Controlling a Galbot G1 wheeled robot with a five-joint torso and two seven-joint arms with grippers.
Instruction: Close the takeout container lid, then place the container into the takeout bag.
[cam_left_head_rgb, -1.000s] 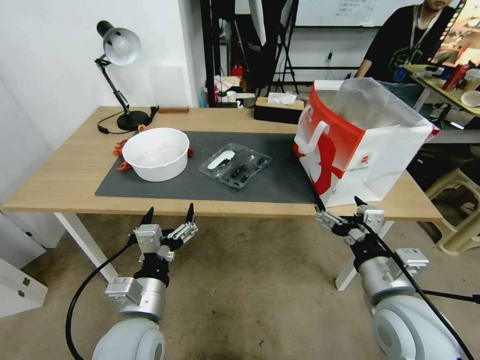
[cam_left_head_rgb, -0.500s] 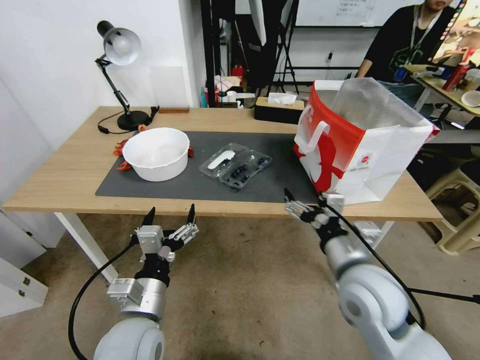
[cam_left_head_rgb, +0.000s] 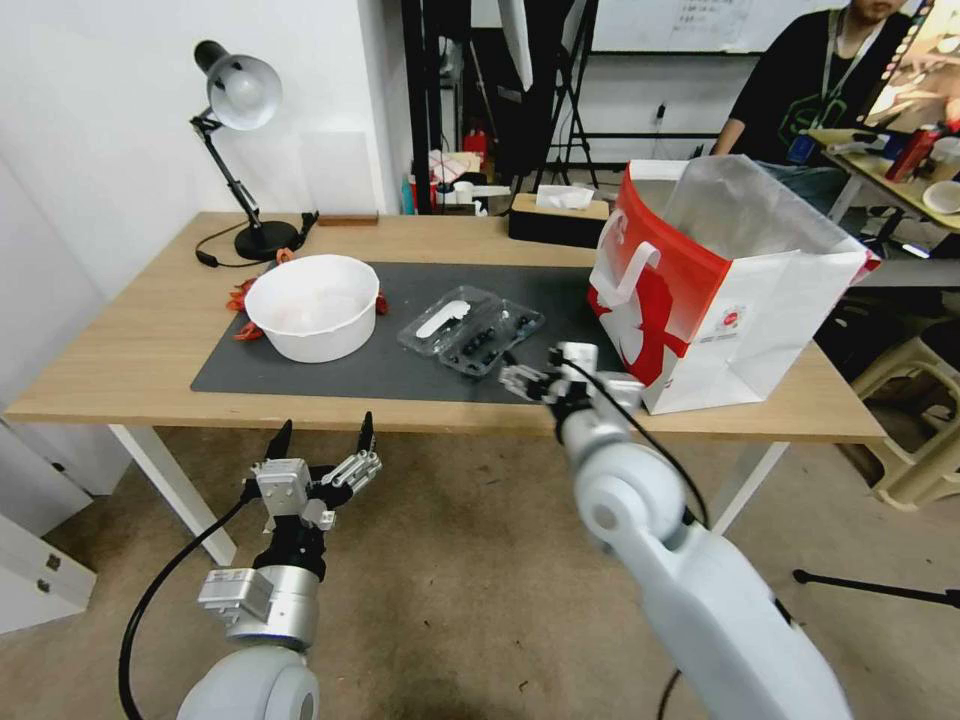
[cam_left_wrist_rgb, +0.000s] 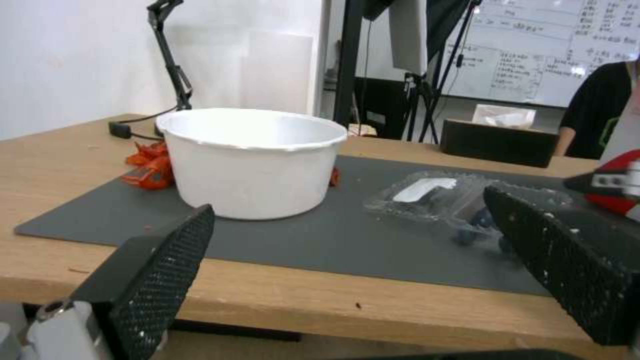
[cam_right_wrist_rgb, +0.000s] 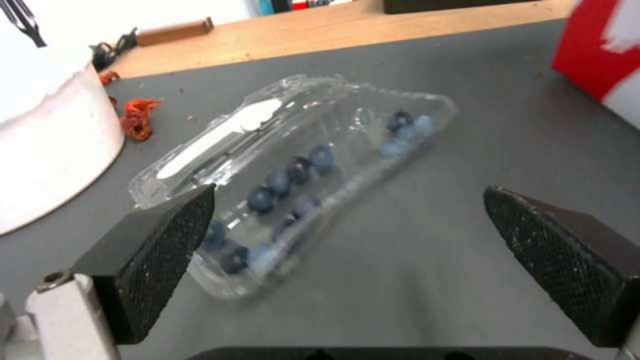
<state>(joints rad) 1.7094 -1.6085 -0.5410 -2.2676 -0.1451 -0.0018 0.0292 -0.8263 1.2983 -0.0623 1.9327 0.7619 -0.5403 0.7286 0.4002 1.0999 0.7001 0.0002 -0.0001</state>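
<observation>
The container lies open on the table's grey mat, near the takeout bag. The right hand, fingers spread, is held just beside it; the flimsy takeout container lid could be pushed sideways, spilling berries. The left hand is held open in front of the table edge.

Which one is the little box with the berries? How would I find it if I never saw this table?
Find the dark grey mat on the wooden table. Between the big round white bowl and the tall red-and-white paper bag lies the container, lying open and flat. It is the clear plastic one with dark blue berries inside and a white sticker on its lid.
</observation>
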